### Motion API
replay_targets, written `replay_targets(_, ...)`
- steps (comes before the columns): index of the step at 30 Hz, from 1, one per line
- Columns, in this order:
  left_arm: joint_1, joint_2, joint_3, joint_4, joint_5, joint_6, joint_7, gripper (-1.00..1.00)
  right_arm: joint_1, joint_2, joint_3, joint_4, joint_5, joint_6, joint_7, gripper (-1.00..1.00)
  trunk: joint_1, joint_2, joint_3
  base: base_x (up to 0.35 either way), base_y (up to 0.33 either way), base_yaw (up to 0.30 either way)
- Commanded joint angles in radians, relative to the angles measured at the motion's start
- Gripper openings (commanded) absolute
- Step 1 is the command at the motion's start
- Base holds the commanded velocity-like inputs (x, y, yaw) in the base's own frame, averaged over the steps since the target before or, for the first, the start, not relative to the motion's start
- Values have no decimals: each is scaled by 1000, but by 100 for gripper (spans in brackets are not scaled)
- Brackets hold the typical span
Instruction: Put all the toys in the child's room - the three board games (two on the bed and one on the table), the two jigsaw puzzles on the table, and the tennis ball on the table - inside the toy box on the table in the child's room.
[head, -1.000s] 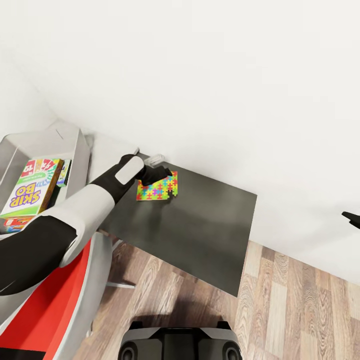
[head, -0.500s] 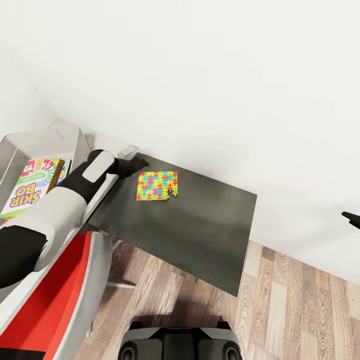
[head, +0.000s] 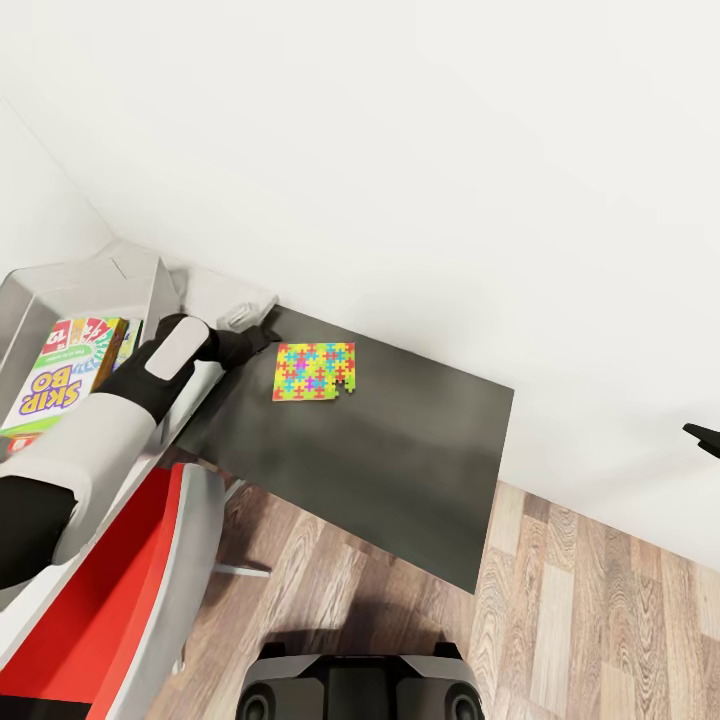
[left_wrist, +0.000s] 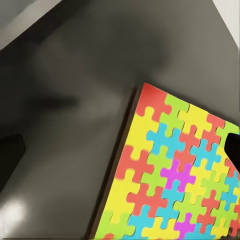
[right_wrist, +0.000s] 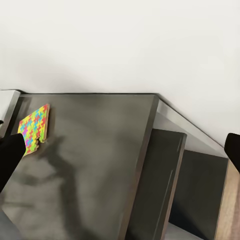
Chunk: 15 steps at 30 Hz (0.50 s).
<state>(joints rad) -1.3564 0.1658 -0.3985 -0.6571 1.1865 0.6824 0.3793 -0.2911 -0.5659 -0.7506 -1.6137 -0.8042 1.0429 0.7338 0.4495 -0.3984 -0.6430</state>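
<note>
Left gripper (head: 262, 335) hovered just beside the jigsaw puzzle (head: 315, 371), at its wall-side corner, holding nothing; its jaws seemed parted, though the head view was too small to be sure. That 1 puzzle lay flat on the dark section of the table (head: 400, 470), apart from the toy box (head: 95, 275), where the Skip-Bo game (head: 52, 385) already rested. Thin, stiff and light, the square (left_wrist: 175, 175) would likely resist a top pinch; taking an edge, or sliding it toward the table's rim first, looked wiser. Right gripper was open and empty.
</note>
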Motion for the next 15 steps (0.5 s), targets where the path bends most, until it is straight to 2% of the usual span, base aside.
replay_targets(1, -1, 1, -6, -2, 11, -1, 9, 100, -1, 0, -1, 0, 5, 4, 6, 100, 1, -2, -1, 0, 0, 0)
replay_targets(15, 16, -9, -11, 0, 7, -3, 10, 100, -1, -1, -1, 0, 5, 4, 7, 100, 1, -2, -1, 0, 0, 0)
